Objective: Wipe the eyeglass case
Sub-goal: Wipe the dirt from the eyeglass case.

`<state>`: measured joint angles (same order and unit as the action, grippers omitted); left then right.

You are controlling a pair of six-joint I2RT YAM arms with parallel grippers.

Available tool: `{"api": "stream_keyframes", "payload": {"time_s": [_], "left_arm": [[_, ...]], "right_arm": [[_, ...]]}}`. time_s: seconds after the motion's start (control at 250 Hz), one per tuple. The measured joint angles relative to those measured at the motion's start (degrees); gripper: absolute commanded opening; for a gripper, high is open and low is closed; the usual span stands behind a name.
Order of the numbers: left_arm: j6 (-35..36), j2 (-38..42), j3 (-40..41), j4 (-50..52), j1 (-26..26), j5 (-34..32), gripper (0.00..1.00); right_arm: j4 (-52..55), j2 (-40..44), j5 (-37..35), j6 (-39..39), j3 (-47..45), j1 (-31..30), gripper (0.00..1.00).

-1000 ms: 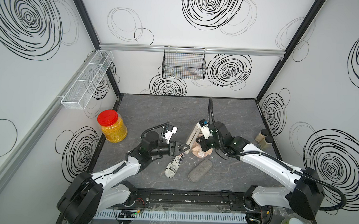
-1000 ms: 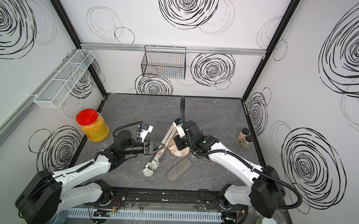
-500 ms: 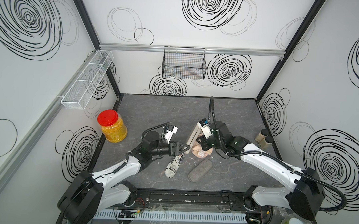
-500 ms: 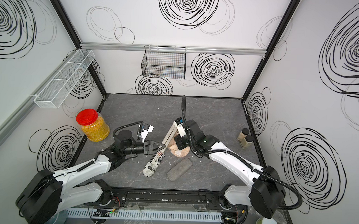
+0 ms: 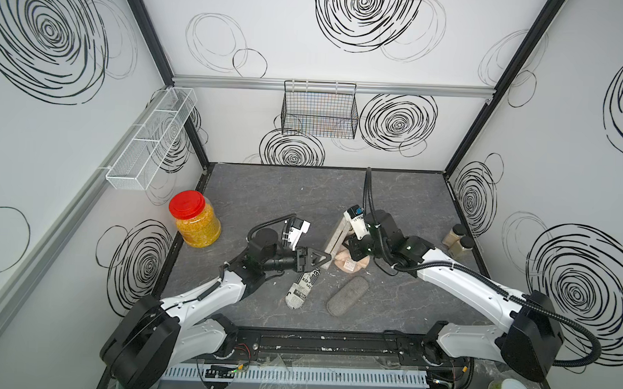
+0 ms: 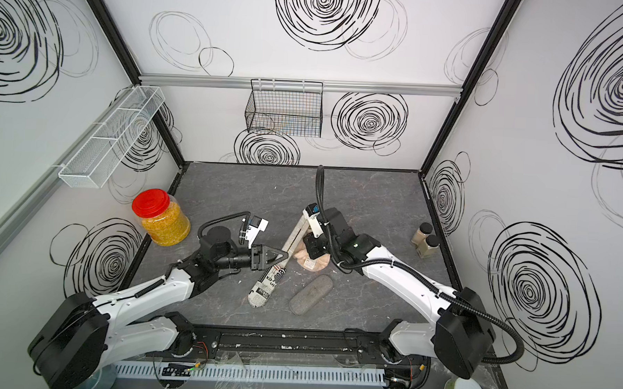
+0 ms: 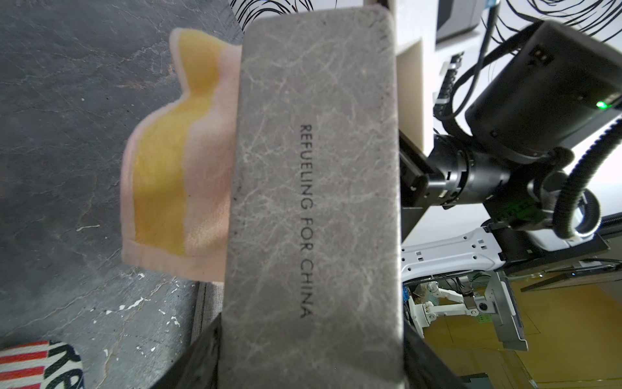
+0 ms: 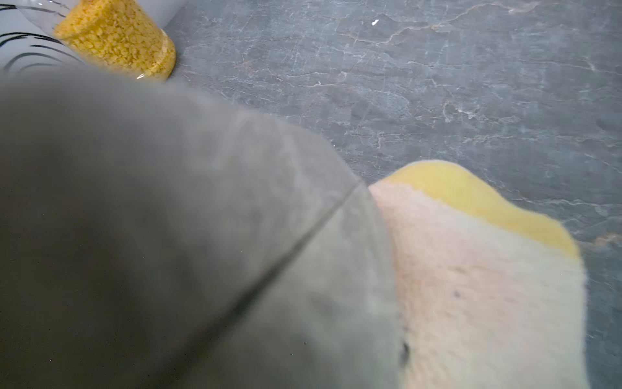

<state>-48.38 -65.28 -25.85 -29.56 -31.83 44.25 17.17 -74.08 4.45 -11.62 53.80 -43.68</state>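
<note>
At the desk's (image 5: 267, 186) centre, left gripper (image 5: 327, 256) clamps the tilted case (image 5: 338, 233) by its lower end; right gripper (image 5: 354, 249), pinched on the cloth (image 5: 350, 265), holds it against the case.

Count, in a top view. Marbled case (image 5: 338, 233), newsprint case (image 5: 303, 289), felt case (image 5: 347, 301): three in all. Cloth (image 5: 351, 265): one. Jar (image 5: 194, 220): one. Bottles (image 5: 454, 234): two. White basket (image 5: 150, 137), black basket (image 5: 319, 111): two.
</note>
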Motion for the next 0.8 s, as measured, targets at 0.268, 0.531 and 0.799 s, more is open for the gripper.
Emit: {"api": "stream_keyframes", "payload": {"time_s": [0.268, 0.531, 0.799], "left_arm": [[0.2, 0.0, 0.0, -0.2, -0.04, -0.04, 0.62], [1.01, 0.02, -0.04, -0.35, -0.33, -0.15, 0.62], [1.14, 0.02, -0.09, -0.24, -0.55, -0.13, 0.62]], "right_arm": [[0.33, -0.37, 4.83, 0.31, 0.9, 0.39, 0.0], [0.0, 0.15, 3.32, -0.35, 0.72, 1.09, 0.01], [-0.24, 0.22, 4.72, -0.24, 0.42, 1.14, 0.01]]}}
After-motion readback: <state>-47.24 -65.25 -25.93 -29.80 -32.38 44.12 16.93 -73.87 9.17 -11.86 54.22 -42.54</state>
